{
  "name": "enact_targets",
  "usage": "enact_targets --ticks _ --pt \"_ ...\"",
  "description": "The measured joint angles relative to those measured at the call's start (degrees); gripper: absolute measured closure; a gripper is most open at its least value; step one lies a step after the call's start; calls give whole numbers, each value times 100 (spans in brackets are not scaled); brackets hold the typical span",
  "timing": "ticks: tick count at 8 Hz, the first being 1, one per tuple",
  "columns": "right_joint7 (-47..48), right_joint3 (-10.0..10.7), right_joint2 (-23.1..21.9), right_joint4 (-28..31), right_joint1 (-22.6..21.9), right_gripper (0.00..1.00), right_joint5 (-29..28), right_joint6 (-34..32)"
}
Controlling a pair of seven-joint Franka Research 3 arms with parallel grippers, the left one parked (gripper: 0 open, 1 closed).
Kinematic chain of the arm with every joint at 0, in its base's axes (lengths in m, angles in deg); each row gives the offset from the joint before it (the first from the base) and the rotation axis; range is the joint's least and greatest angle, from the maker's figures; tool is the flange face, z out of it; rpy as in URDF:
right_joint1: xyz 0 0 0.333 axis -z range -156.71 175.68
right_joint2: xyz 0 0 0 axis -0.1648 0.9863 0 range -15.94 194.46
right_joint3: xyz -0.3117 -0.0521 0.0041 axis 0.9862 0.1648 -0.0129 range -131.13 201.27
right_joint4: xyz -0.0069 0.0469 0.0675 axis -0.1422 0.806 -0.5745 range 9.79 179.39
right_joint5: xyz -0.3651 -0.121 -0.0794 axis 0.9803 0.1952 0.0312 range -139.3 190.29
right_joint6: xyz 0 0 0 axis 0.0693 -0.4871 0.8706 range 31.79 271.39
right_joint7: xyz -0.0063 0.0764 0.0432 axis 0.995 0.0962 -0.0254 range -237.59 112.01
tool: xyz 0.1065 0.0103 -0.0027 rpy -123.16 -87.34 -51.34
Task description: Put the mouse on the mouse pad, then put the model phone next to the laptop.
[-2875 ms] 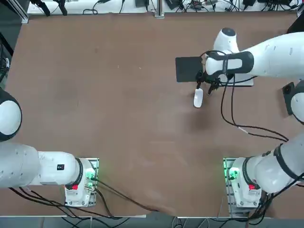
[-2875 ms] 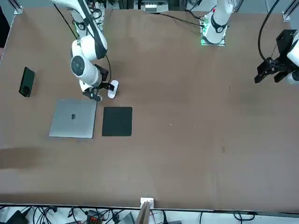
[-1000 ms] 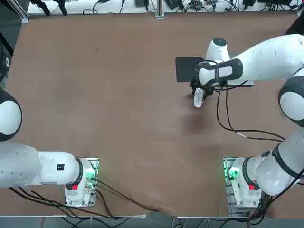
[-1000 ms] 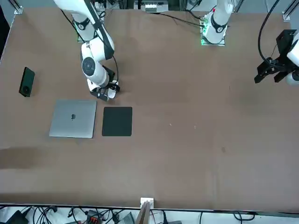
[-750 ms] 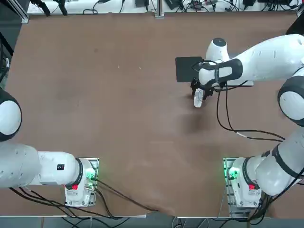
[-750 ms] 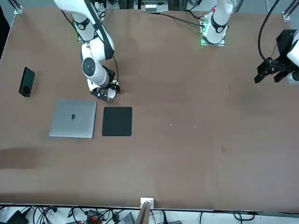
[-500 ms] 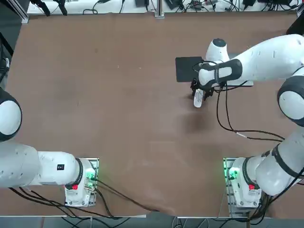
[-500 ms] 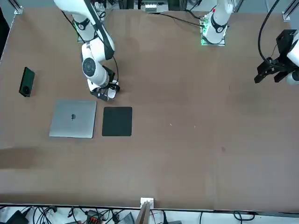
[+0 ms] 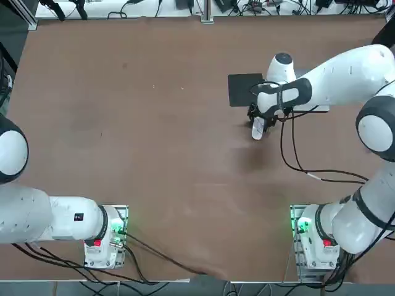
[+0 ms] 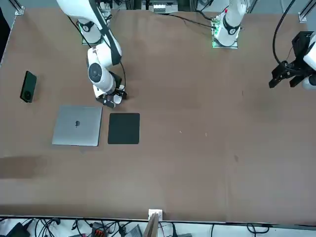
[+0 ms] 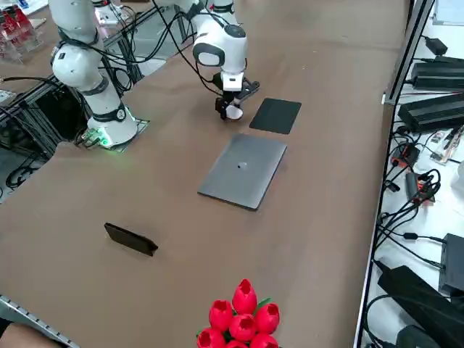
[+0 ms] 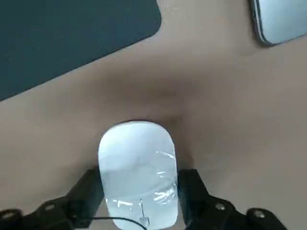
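Right gripper (image 12: 139, 189) is down at table level with a finger on each side of the mouse (image 12: 137, 172), just starting to close on it. The mouse is resting on the table (image 9: 154, 123); the wrist view shows a shadow under it.

In the top view the arm's wrist covers most of the mouse (image 9: 257, 128); only its near end pokes out. In the front view (image 10: 114, 100) and the right side view (image 11: 233, 112) it's a small white blob under the fingers.

Mouse pad (image 12: 72, 33) lies just beyond the gripper, on the far side from the robot's base, apart from the mouse; cropped in the wrist view. Whole pad visible in the front view (image 10: 123, 128).

Laptop (image 10: 77, 125) sits beside the pad, on the gripper's right; only a corner (image 12: 283, 21) shows at the wrist, and the arm hides most of it from overhead.

Model phone (image 10: 28, 86) is well off to the gripper's right, past the laptop. From the right side (image 11: 130, 239) it's a thin dark slab; no detail readable.
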Motion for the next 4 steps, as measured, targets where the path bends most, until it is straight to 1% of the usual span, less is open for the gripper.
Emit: enact_targets --ticks 1,2,3,4 --pt "36 0 -19 -45 0 21 -2 -1" --pt "83 2 -40 -130 0 21 -2 -38" --pt "123 21 -85 -292 2 21 -2 -245" --pt "179 69 -139 -596 18 21 -5 -668"
